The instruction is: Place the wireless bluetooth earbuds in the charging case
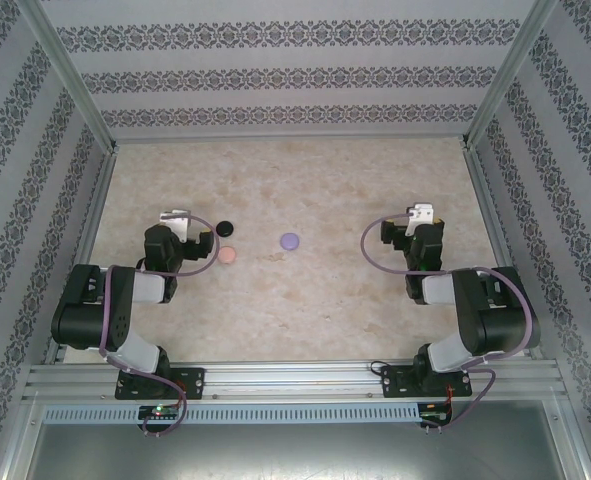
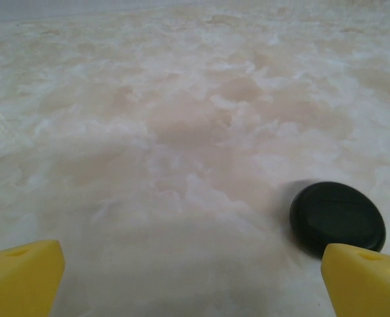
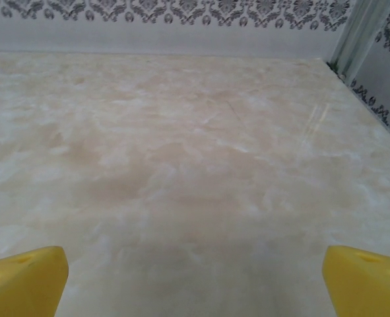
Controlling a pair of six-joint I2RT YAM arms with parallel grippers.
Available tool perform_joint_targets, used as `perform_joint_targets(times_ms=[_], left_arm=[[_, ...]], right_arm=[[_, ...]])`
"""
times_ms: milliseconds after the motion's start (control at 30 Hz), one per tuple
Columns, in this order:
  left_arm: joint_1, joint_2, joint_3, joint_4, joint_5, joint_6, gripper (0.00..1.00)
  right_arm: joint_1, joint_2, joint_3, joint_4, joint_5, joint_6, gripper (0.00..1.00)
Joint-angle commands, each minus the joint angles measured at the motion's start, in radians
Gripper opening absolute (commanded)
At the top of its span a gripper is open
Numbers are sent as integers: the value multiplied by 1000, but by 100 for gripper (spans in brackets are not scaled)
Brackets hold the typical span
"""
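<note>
Seen from above: two arms. The left gripper and right gripper are both out over the table, pointing away from their bases.

Count on the table: three round discs.
- The black disc lies just to the right of the left gripper.
- The pink disc lies just nearer the bases than the black one, close beside the left arm's wrist.
- The purple disc lies further right, toward the middle, between the two arms and apart from the other two.

The right gripper is well apart from all three.

Left wrist camera, low over the marbled top: the black disc is close up, flat and smooth-topped. It sits just beyond the right-hand yellow fingertip, and I cannot tell whether they touch. The other fingertip is at the far left corner. Jaws are wide, with bare table between them.

Right wrist camera: two yellow fingertips at the bottom corners, jaws wide over bare table. This view adds the patterned back wall and a metal corner post at the right.

Containers: each disc lies flat and looks closed, with no seam that I can make out. I cannot tell what is inside them, so I cannot tell where the earbuds are.
</note>
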Motion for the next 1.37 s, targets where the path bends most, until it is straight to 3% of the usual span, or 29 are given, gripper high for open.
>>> perform_joint_targets(times_ms=[0,100,567,1333], left_arm=[[17,9,21,21,49,-23,100],[21,14,38,-8,-7,-51,100],[11,16,45,-20,-58,-53,100],[10,10,40,-16,-60,-53,100]], right_arm=[[-17,5,29,-18,-62,34,98],[-17,4,31,-26,-60,34,98],[-3,-4,25,-21,-32,24,98],[-6,-2,27,-24,-58,17,98]])
